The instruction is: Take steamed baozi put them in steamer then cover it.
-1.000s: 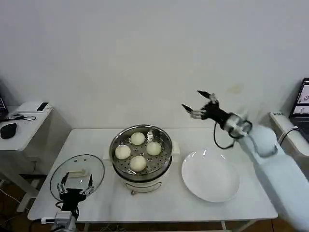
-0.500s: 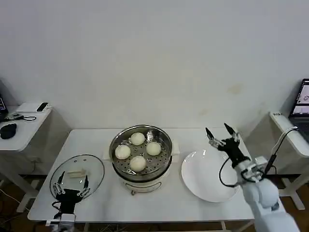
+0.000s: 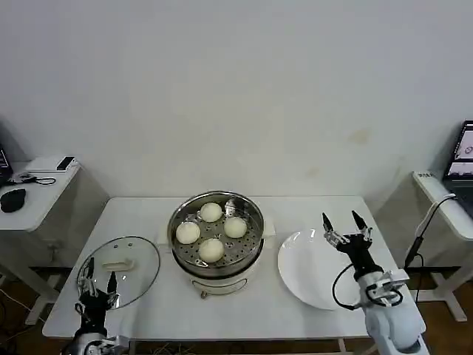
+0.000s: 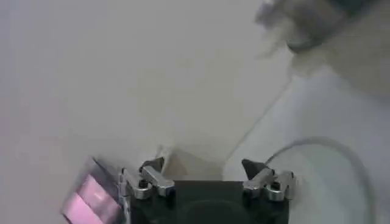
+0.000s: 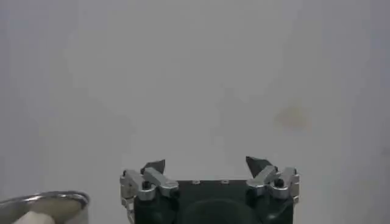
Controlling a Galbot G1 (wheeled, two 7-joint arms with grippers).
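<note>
four cream-white round buns (image 3: 211, 231) are sitting in the shiny steel steamer (image 3: 216, 238); the clear glass lid (image 3: 118, 270) is lying beside it, left gripper (image 3: 98, 279) spread above, right gripper (image 3: 342, 220) spread over the white plate (image 3: 310, 277).

White table (image 3: 244, 303) (steamer (image 3: 216, 231), cover (image 3: 118, 271), plate (image 3: 322, 268))

Nothing stands over the steamer (image 3: 216, 235), so its top is open from above; the cover (image 3: 118, 271) and white plate (image 3: 319, 269) take the table (image 3: 244, 310) on either side
</note>
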